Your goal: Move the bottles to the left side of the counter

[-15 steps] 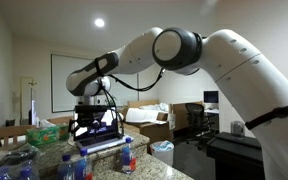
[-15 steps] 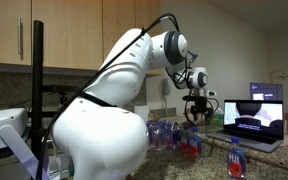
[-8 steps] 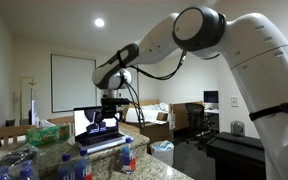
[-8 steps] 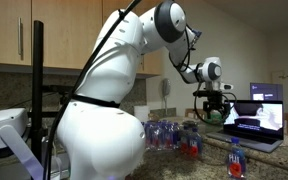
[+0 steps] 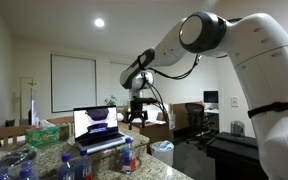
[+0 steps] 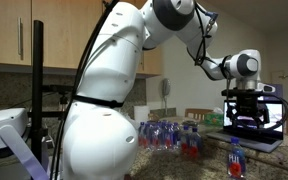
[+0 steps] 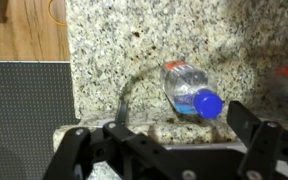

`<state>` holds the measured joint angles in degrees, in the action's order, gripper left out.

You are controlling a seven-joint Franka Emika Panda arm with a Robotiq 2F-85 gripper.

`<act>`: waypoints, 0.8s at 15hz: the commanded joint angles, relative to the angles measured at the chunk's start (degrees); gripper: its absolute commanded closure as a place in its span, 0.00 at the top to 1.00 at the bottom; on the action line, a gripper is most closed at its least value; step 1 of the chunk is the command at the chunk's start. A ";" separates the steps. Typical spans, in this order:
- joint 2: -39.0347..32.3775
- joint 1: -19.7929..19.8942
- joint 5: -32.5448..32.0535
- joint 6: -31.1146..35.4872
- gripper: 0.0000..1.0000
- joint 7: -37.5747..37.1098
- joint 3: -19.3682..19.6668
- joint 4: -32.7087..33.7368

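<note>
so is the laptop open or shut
Open: the laptop has its lid raised and its screen lit in an exterior view.

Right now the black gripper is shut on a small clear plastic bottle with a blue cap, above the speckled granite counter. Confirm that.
Not shut. The wrist view shows the gripper open and empty above the counter, jaws spread wide; the blue-capped bottle sits on the granite below them.

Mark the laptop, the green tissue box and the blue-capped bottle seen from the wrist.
laptop (image 5: pixel 96 124): in an exterior view, on its lit screen.
green tissue box (image 5: pixel 46 133): in an exterior view, on its front side.
blue-capped bottle (image 7: pixel 187 88): wrist view, on its clear body.
</note>
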<state>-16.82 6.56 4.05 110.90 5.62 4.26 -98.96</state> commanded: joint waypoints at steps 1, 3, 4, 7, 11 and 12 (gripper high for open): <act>-3.20 1.03 -1.48 -4.32 1.00 7.10 -0.32 2.50; -3.87 0.85 -2.03 -2.65 1.00 8.37 -0.50 2.16; -4.39 0.72 -1.96 -1.53 1.00 8.13 -0.63 2.30; -5.32 0.13 -1.89 -0.47 1.00 8.37 -1.68 3.10; -4.68 -0.99 -1.69 0.61 1.00 7.19 -2.67 3.50; -5.01 -1.25 -1.63 0.75 1.00 6.98 -2.81 3.83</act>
<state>-21.93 5.70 2.99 110.77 12.17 2.03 -95.48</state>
